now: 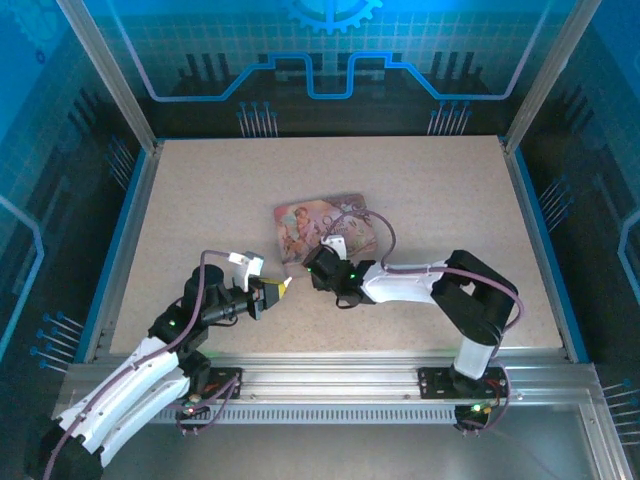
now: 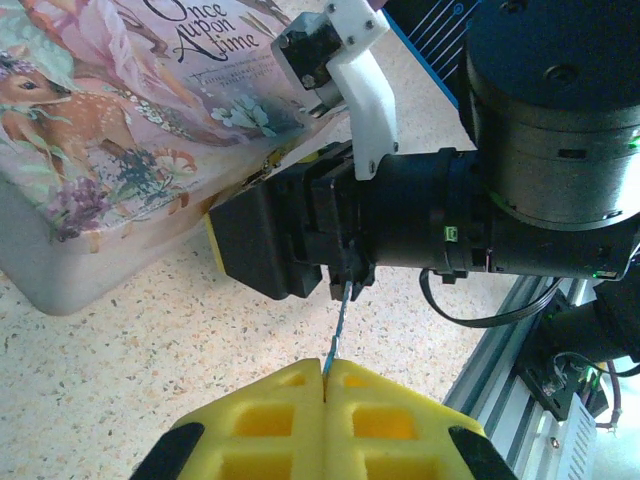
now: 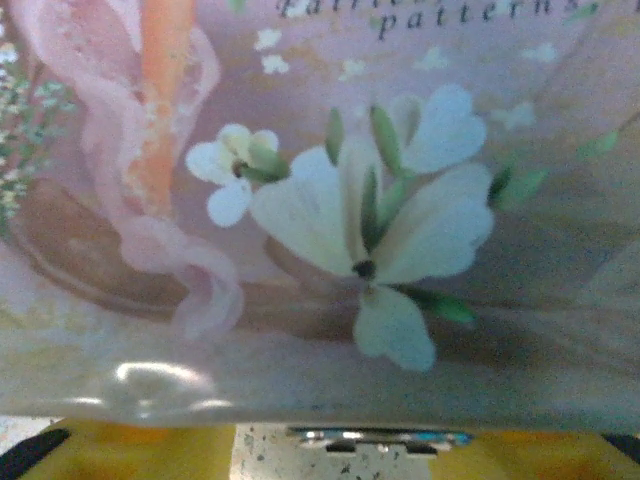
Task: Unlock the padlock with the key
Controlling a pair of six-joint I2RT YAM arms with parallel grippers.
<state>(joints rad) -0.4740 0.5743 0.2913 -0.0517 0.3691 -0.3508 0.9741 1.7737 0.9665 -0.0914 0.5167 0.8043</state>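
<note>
**Pinched key (image 2: 338,320), padlock (image 3: 375,437) by the tin (image 2: 110,130)**

My left tool (image 2: 325,375) is pressed together on the key, a thin stiff sliver, light and slippery I judge; hold its head. The right tool (image 1: 318,262) flanks the padlock by the tin; pinching or not, I cannot tell. Tiny, hard: grip its body.

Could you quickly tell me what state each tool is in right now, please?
Left tool: closed, holding the key.
Right tool: open, straddling the padlock, gap visible.
</note>
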